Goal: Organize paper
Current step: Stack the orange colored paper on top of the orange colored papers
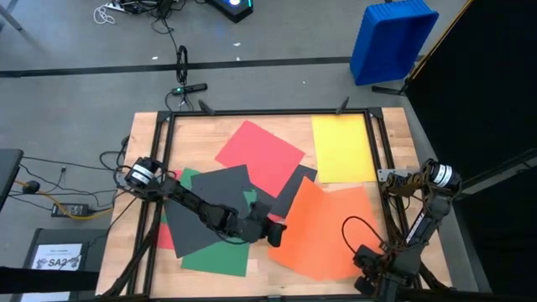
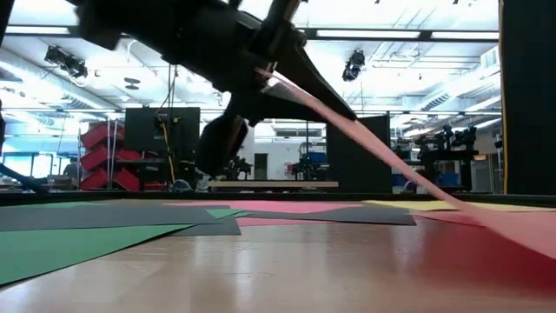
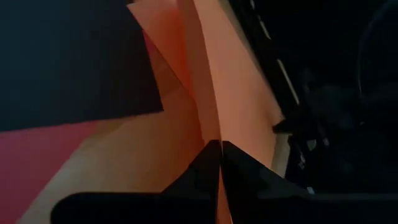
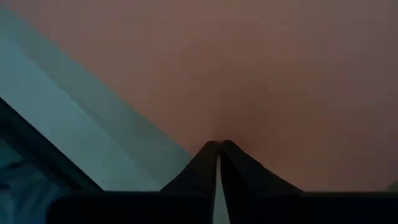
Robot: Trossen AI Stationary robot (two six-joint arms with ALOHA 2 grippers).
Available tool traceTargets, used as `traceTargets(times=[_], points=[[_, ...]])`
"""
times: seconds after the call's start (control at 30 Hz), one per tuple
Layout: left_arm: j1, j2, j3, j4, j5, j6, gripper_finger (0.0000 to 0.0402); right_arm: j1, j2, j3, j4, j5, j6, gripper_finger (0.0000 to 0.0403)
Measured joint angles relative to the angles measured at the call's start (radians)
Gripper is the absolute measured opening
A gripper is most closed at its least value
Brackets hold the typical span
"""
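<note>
Paper lay scattered over the tabletop [image 1: 394, 126]: yellow sheet [image 1: 342, 148] at the far right corner, red sheet [image 1: 260, 157] mid-tabletop, black and green sheets toward the left edge, orange sheet [image 1: 323, 228] near the right front. You had the left gripper [image 1: 274, 232] with its fingers pinching the orange sheet's left edge, lifting it; it looked light, floppy, easily creased, so corners and edges suited best. Your right gripper [image 1: 367, 267] sat at its front corner, fingers pressed together. Only "SA2" was readable, off the tabletop.
</note>
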Motion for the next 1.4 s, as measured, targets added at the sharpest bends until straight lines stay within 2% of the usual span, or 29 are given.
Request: traceTargets(times=[0.23,0.5,0.67,0.87,1.07,1.23,1.4], points=[[-0.040,0.004,0.000,-0.007,-0.118,-0.048,0.0000,-0.037,0.005,-0.002,0.067,0.088,-0.019,0.0000],[-0.047,0.004,0.019,-0.010,-0.193,-0.034,0.0000,-0.075,0.007,-0.003,0.152,0.197,-0.073,0.0000],[-0.046,0.004,0.028,-0.011,-0.196,-0.013,0.0000,-0.100,0.007,-0.003,0.209,0.274,-0.113,0.0000],[-0.045,0.004,0.028,-0.009,-0.196,0.001,0.0000,-0.124,-0.012,0.004,0.231,0.341,-0.254,0.0000],[-0.045,0.004,0.028,-0.011,-0.196,0.005,0.0000,-0.110,-0.060,0.054,-0.027,0.348,-0.318,0.0000],[-0.045,0.004,0.072,-0.071,-0.196,0.028,0.0000,-0.093,-0.052,0.070,-0.181,0.208,-0.310,0.0000],[-0.045,0.004,0.141,-0.161,-0.198,0.055,0.0000,-0.032,-0.052,0.070,-0.331,0.145,-0.168,0.0000]])
